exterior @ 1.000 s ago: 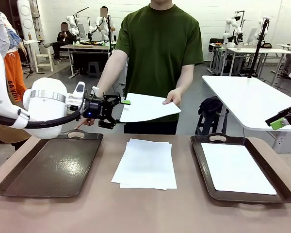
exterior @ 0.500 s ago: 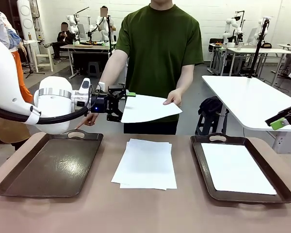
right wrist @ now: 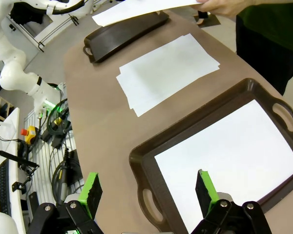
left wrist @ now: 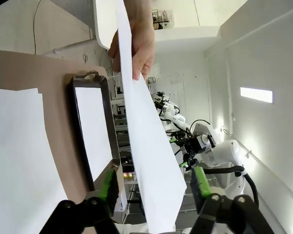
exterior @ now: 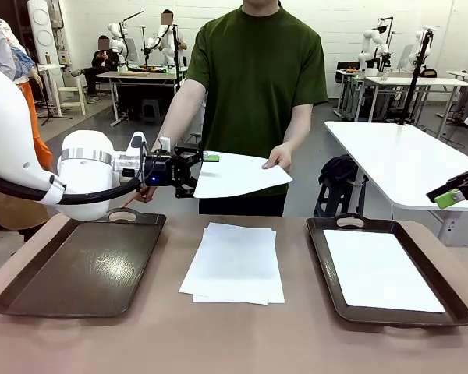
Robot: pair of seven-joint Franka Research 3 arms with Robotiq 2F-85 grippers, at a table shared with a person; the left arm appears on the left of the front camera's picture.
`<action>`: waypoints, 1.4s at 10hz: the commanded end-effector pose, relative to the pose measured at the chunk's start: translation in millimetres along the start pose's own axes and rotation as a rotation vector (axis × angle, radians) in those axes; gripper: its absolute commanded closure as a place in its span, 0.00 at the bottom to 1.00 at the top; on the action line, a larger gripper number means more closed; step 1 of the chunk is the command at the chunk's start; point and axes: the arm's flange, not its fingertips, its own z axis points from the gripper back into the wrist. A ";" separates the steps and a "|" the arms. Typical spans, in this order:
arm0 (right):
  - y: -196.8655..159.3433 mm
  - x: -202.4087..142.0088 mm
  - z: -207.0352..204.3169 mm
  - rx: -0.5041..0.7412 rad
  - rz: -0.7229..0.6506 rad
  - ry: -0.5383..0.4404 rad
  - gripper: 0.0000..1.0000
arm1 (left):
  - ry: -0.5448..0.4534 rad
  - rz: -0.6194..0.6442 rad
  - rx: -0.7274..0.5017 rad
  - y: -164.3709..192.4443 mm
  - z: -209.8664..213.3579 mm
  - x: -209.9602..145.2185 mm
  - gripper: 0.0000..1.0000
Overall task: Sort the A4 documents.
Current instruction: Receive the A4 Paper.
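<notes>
Left claw (exterior: 200, 174): mid-left of the front view, level with the person's waist, pointing toward picture right. Jaws partly apart and straddling the left edge of the held sheet (exterior: 238, 173). In the left wrist view the left claw (left wrist: 154, 183) has that sheet (left wrist: 146, 136) running edge-on up the middle between the two green pads, with a gap on both sides. No pad contact visible, so no grip.

The far end of the held sheet is pinched by the person's hand (exterior: 279, 158), just right of frame centre, and the sheet hangs in the air above the far edge of the table (exterior: 234, 335).

Below it, at table centre, is a loose stack of sheets (exterior: 234, 261), slightly fanned. The left tray (exterior: 86, 265) sits lower left, under the left arm. The right tray (exterior: 321, 257) sits lower right with a single sheet (exterior: 378, 269) lying flat inside it.

Right claw (exterior: 455, 195): at the right edge of the front view, above and well apart from the right tray. In its own wrist view the right claw (right wrist: 149, 192) has its jaws spread wide with nothing between them, looking down on the right tray's near rim (right wrist: 141, 165) and the single sheet (right wrist: 224, 151).
</notes>
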 end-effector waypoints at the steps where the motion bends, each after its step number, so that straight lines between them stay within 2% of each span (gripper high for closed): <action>1: 0.5 -0.2 -0.5 0.005 0.006 0.000 0.00 | -0.018 -0.043 -0.006 0.0 -0.7 3.4 0.45; 6: 0.5 -0.2 -0.5 0.005 0.006 0.000 0.00 | -0.010 -0.065 0.004 -2.0 -1.3 2.2 0.96; 7: 0.5 -0.2 -0.5 0.005 0.006 0.000 0.00 | -0.008 -0.068 0.024 -2.2 -0.4 2.3 1.00; 12: 0.5 -0.2 -0.5 0.005 0.006 0.000 0.00 | -0.029 -0.051 0.038 -4.6 2.3 4.8 1.00; 14: 0.5 -0.2 -0.5 0.005 0.006 0.000 0.00 | -0.007 -0.036 0.010 -1.0 1.1 2.0 1.00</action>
